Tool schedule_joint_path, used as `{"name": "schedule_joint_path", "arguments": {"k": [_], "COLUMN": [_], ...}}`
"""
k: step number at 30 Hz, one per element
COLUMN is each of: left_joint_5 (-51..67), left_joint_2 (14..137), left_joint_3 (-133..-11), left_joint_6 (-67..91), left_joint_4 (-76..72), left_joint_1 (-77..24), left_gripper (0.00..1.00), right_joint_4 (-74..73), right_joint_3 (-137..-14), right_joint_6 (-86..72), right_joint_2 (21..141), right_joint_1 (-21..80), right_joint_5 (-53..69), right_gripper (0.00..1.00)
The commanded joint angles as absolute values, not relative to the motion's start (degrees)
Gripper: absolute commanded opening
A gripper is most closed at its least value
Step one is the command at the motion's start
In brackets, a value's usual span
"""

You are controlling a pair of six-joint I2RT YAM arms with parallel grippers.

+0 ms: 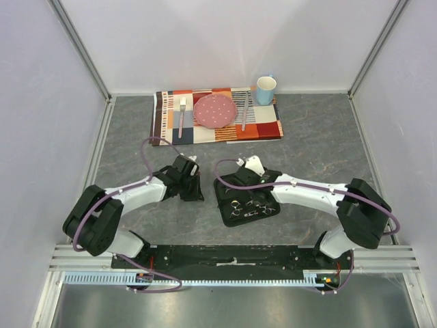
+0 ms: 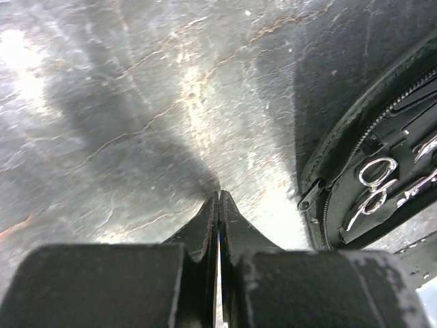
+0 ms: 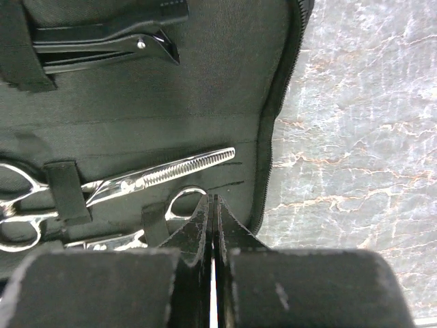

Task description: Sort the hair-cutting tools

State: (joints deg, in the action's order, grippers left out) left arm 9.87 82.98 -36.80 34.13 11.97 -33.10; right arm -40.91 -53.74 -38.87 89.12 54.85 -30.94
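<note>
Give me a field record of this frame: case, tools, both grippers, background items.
case: black zip case lying open on the table, under the right arm's wrist
tools in case: toothed scissors strapped in; black clips in another row; second ring handle beside the right fingers
left gripper: shut, empty, over bare table left of the case
right gripper: shut, empty, over the case interior
far edge: striped placemat with plate, fork, knife; cup at its corner
</note>
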Motion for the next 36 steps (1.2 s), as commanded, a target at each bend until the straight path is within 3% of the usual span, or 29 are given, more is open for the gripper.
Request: {"name": "schedule_joint_path", "arguments": {"k": [1,8,11,20,30,36], "left_joint_5": [2.99,0.96,3.33,7.65,7.21,4.92], "left_joint_2": [79.02,83.48,89.11,103.97,109.34,105.04], "left_joint_3": [-41.38,-56.04,-61.67,-73.64,-73.39,-63.65], "left_joint_6": [34.19,31.56,30.94,28.65,28.48,28.92], "left_joint_4": [18.61,21.62,21.45,22.94,23.64,20.92], "left_joint_1": [-33.22,-33.22,-33.22,-34.10,-37.09,-37.53], "left_gripper": [0.03,0.06,0.06,0.06,0.06,0.06], "right_joint_4": [-45.77,-46.23,-44.83,-40.43,-34.28,-35.33], "right_joint_3": [-57.22,-47.56,-40.89,-36.56,-36.21,-40.16], "right_joint_6": [-37.27,-39.72,-43.06,-47.37,-50.44,-52.03], "right_joint_2": [81.68,71.64,70.23,70.83,78.91,83.92], "right_joint_1": [54.67,55.89,56.16,56.51,56.51,56.51], "right_joint_5": [-32.96,-22.16,-21.80,-21.80,-21.79,-27.33], "right_gripper": [0.00,0.00,0.00,0.00,0.00,0.00]}}
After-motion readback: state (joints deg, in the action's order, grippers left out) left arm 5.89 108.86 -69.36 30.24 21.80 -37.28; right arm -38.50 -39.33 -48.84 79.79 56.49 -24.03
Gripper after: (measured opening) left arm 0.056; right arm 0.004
